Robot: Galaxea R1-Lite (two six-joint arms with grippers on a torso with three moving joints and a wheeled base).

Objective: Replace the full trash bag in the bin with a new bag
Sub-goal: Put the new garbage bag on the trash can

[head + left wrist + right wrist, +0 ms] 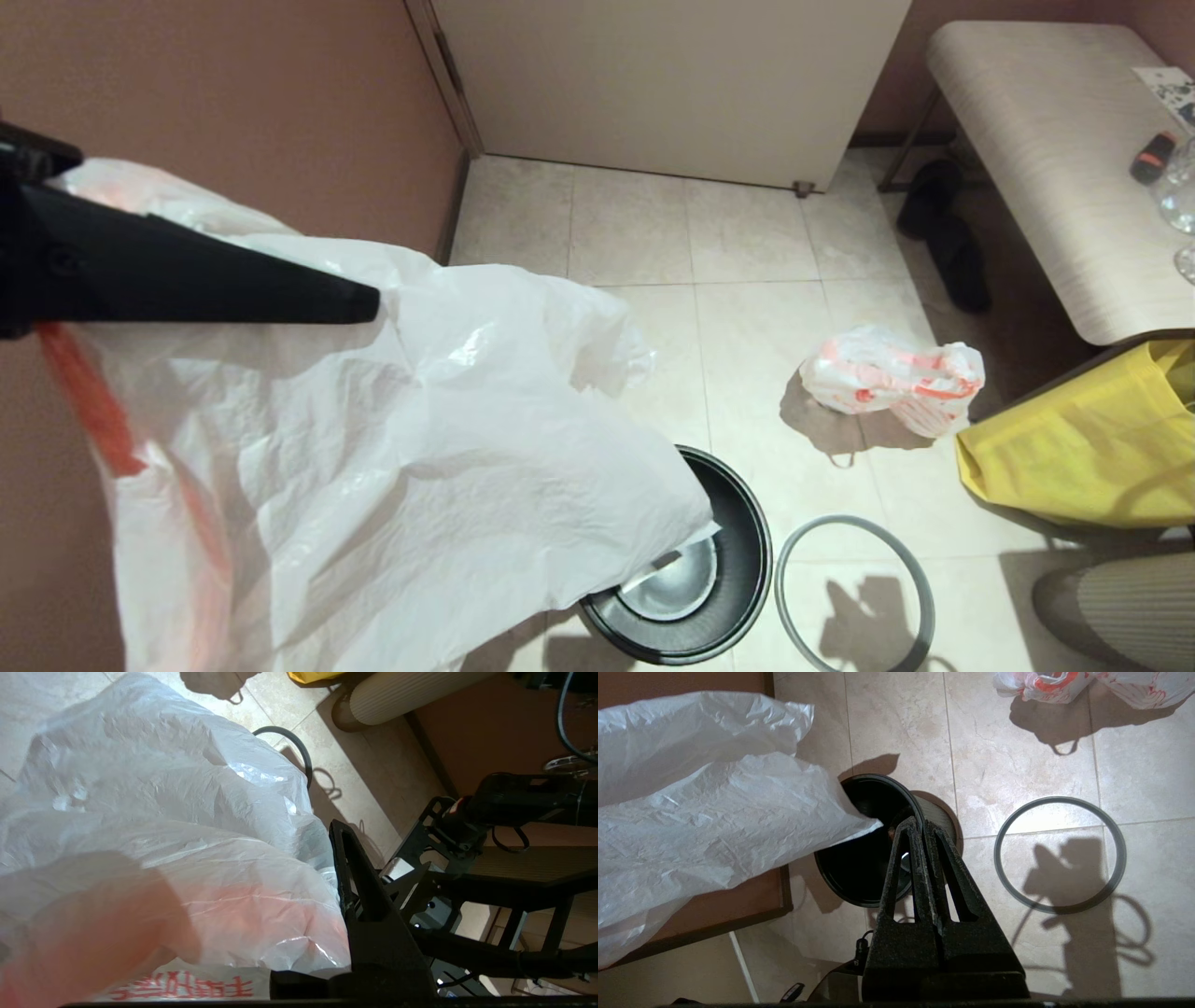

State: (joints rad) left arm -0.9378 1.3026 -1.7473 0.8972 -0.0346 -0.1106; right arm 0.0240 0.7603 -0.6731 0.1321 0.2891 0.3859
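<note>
My left gripper (369,303) (330,829) is raised at the left, shut on the new bag (392,467) (163,835) (691,812). The limp white sheet with its orange-red band hangs down, and its lower corner dips over the mouth of the black bin (742,560) (859,877). Inside the bin the shiny bottom shows. The grey hoop (854,521) (1059,799) (299,746) lies flat on the tiles just right of the bin. The full trash bag (892,373) (1041,681) sits on the floor beyond it. My right gripper (920,822) hovers shut and empty above the bin's rim.
A yellow fabric bag (1083,448) stands at the right under a pale table (1046,149), with dark shoes (952,252) beside it. A ribbed grey cylinder (1120,607) is at the lower right. A brown wall (233,112) runs along the left, a white door (672,84) behind.
</note>
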